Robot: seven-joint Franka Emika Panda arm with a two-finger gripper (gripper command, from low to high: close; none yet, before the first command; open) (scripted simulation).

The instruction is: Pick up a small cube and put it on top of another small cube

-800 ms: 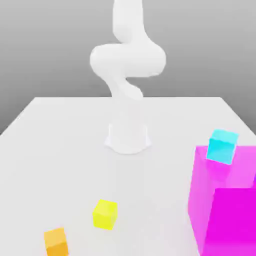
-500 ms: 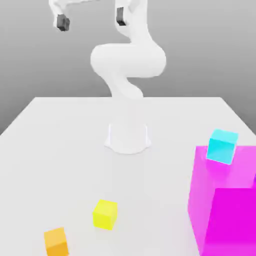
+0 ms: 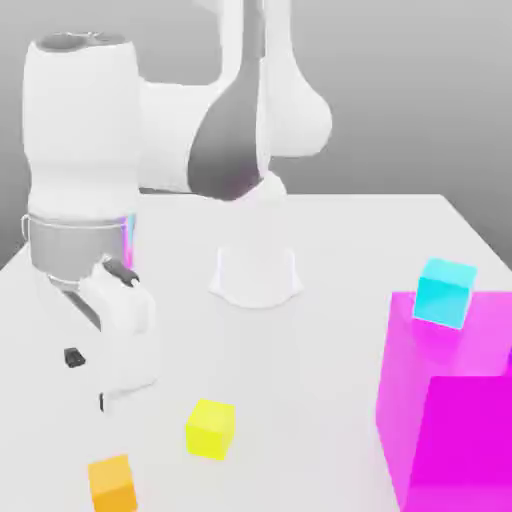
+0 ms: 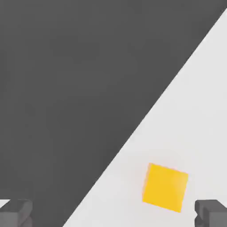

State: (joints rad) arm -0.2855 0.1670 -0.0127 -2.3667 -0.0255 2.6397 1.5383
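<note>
Gripper (image 4: 113, 213) hangs low over the table (image 3: 340, 240), fingers spread wide and holding nothing; both dark fingertips (image 4: 15, 212) sit far apart at the edge of the hand view.

Orange cube (image 3: 112, 483) rests on the table at the near corner, toward the exterior view's left, close to the table edge. In the hand view the same cube (image 4: 165, 186) lies between the two fingers but off-centre, closer to one fingertip than the other, and turned slightly askew to the line joining them. That offset is what the coming move turns on: by my reading the hand needs a small sideways shift before it drops (a slight twist would square the faces too).

Cyan cube (image 3: 445, 292) sits on top of the big magenta block (image 3: 450, 410), well apart from the gripper, at the exterior view's right. Yellow cube (image 3: 210, 429) stands just beside the orange one, between it and the block.

Exterior view gives the whole layout and the arm's (image 3: 85, 190) bulk; hand view gives the cube's alignment with the fingers and how near the table edge runs.
</note>
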